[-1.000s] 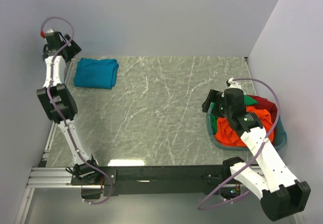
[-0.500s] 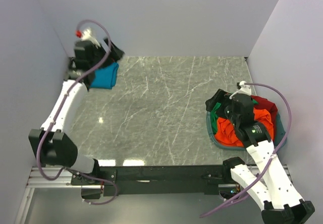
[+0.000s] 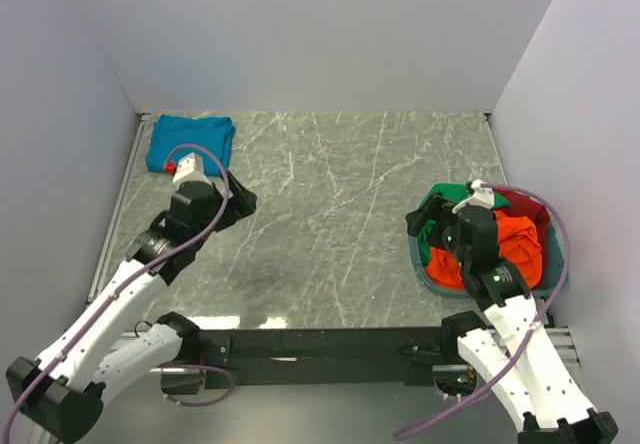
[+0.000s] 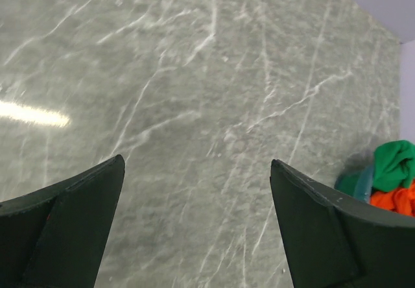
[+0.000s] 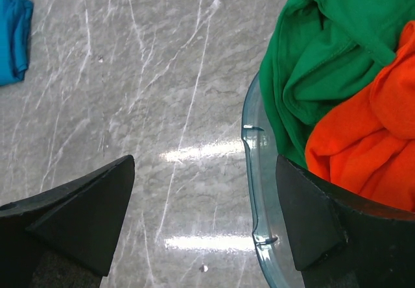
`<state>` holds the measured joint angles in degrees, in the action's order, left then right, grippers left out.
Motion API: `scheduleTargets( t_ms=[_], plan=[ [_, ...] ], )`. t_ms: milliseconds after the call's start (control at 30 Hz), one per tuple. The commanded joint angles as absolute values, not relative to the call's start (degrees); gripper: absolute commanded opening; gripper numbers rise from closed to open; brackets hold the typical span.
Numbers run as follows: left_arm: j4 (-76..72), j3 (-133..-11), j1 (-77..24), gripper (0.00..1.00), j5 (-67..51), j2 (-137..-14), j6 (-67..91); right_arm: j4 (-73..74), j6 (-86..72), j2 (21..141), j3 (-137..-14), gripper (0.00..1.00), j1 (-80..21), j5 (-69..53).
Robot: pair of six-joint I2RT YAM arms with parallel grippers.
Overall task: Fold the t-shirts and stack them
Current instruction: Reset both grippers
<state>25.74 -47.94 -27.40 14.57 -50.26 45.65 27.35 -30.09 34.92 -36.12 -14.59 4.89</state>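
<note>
A folded teal-blue t-shirt (image 3: 190, 144) lies at the table's far left corner; it also shows in the right wrist view (image 5: 13, 36). An orange-red t-shirt (image 3: 515, 244), a green t-shirt (image 5: 324, 48) and a dark red t-shirt (image 3: 528, 204) lie bunched in the teal-grey basket (image 3: 430, 276) at the right. My left gripper (image 3: 240, 202) is open and empty over the bare table, right of the folded shirt. My right gripper (image 3: 428, 226) is open and empty, straddling the basket's left rim (image 5: 253, 171), one finger (image 5: 324, 223) over the cloth.
Grey walls close the table on the left, back and right. The black rail with the arm bases (image 3: 320, 344) runs along the near edge. The marble tabletop (image 3: 330, 214) lies between the folded shirt and the basket.
My left arm has swung away from the folded teal-blue shirt, toward the near middle-left of the table. My right gripper has shifted slightly nearer along the basket's left rim.
</note>
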Motion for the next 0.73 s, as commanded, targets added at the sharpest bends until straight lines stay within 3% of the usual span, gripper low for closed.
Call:
scheduleTargets(
  t_ms=[0, 233, 700],
  plan=[
    [32.6, -45.1, -29.5, 0.99, 22.8, -46.4, 52.5, 24.9, -30.2, 31.5, -34.2, 0.95, -14.3, 5.4],
    [34.9, -42.4, -29.5, 0.99, 27.2, -39.5, 55.6, 23.8, -29.9, 25.9, -29.9, 0.96, -14.3, 3.9],
    [37.3, -42.3, -30.0, 0.99, 31.5, -39.3, 59.0, 23.6, -29.5, 20.0, -27.9, 0.96, -14.3, 4.2]
  ],
)
